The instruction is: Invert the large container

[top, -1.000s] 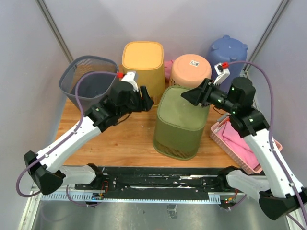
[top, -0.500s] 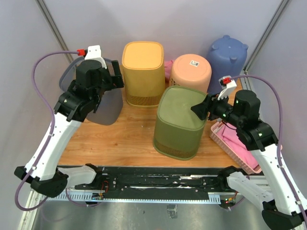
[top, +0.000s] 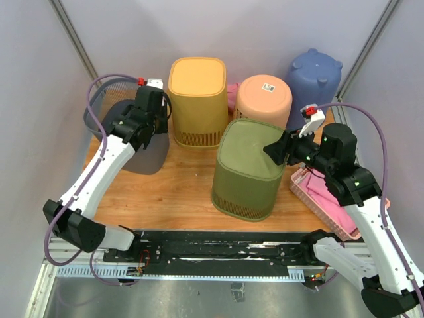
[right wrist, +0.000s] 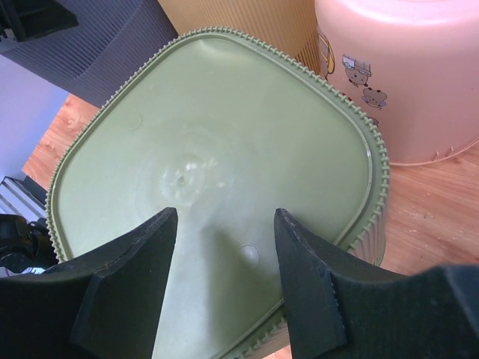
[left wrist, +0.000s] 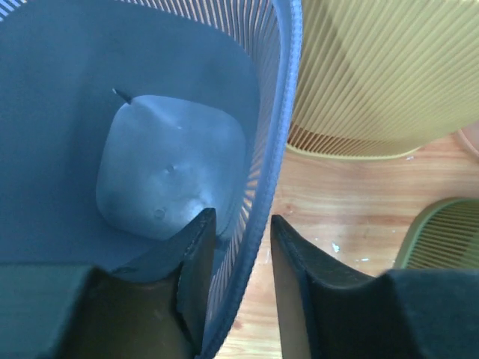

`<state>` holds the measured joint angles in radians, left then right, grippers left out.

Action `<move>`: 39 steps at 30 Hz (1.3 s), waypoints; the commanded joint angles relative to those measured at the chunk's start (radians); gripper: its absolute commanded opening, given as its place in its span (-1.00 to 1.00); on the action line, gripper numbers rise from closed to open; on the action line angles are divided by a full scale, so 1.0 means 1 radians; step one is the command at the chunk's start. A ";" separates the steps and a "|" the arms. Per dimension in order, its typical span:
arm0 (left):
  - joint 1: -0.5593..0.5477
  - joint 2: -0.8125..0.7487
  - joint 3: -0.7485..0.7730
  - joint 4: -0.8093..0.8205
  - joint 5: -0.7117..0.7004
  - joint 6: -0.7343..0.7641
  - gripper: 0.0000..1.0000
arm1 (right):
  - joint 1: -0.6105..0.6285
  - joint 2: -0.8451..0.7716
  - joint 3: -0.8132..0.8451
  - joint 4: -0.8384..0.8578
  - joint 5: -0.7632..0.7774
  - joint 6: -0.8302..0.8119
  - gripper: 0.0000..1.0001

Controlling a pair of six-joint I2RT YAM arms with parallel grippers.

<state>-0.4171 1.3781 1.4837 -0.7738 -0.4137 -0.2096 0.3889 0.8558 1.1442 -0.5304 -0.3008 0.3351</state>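
Observation:
A grey-blue mesh basket (top: 142, 156) stands at the back left, its open top up. In the left wrist view I look into it at its pale bottom (left wrist: 172, 172). My left gripper (top: 142, 129) straddles its rim (left wrist: 262, 187), one finger inside and one outside, jaws still closing on the wall (left wrist: 239, 217). An olive-green container (top: 248, 165) stands upside down at the centre, its flat base up (right wrist: 209, 149). My right gripper (top: 273, 151) hovers open over that base near its right edge (right wrist: 224, 217), holding nothing.
A yellow bin (top: 197, 93) and a pink tub (top: 265, 96) stand upside down behind the green one, and a blue tub (top: 315, 73) is at the back right. A pink tray (top: 299, 187) with a cloth lies at the right edge. Walls close in both sides.
My left arm has swung from the green container over to the grey basket and its gripper is closing on the rim; the basket still stands upright. My right gripper has drawn back slightly to the right.

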 commanded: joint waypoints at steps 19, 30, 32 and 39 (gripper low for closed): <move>0.004 -0.364 0.132 -0.171 0.441 -0.207 -0.99 | 0.011 0.025 -0.007 -0.005 -0.003 -0.012 0.12; 0.004 -0.525 -0.035 -0.099 0.600 -0.369 -1.00 | 0.011 0.016 0.018 0.039 -0.134 0.002 0.16; 0.004 -0.535 -0.081 -0.070 0.606 -0.386 -0.99 | 0.015 0.020 0.020 0.102 -0.209 0.038 0.19; 0.018 -0.541 -0.325 -0.011 0.516 -0.375 -0.99 | 0.212 0.083 0.055 0.166 -0.184 0.034 0.25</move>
<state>-0.4091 0.8169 1.2819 -0.8280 0.1448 -0.5831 0.4862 0.9092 1.1549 -0.4107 -0.4793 0.3809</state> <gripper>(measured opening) 0.047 0.623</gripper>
